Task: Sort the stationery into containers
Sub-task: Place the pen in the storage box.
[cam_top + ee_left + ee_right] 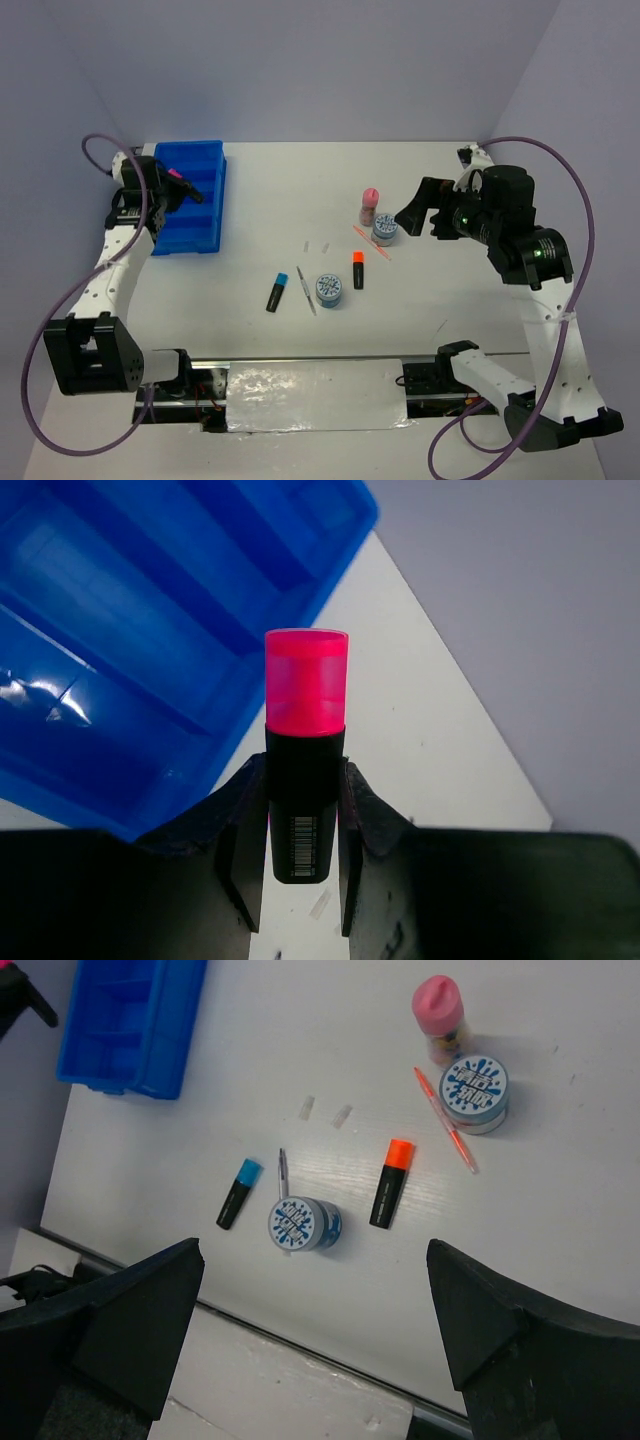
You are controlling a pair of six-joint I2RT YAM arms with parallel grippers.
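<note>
My left gripper [176, 189] is shut on the pink-capped black highlighter [305, 710] and holds it over the left side of the blue divided tray [197, 218], which also shows in the left wrist view [120, 620]. My right gripper [418, 216] is open and empty, raised beside a blue-white tub [384, 229] and the pink-capped tube [368, 206]. On the table lie the blue highlighter [238, 1193], the grey stick [282, 1172], the second tub [298, 1224], the orange highlighter [391, 1182] and the orange stick [446, 1125].
Two small clear tape bits [315, 246] lie mid-table. A metal rail [310, 385] runs along the near edge between the arm bases. Purple cables loop beside both arms. The tray's compartments look empty in the left wrist view.
</note>
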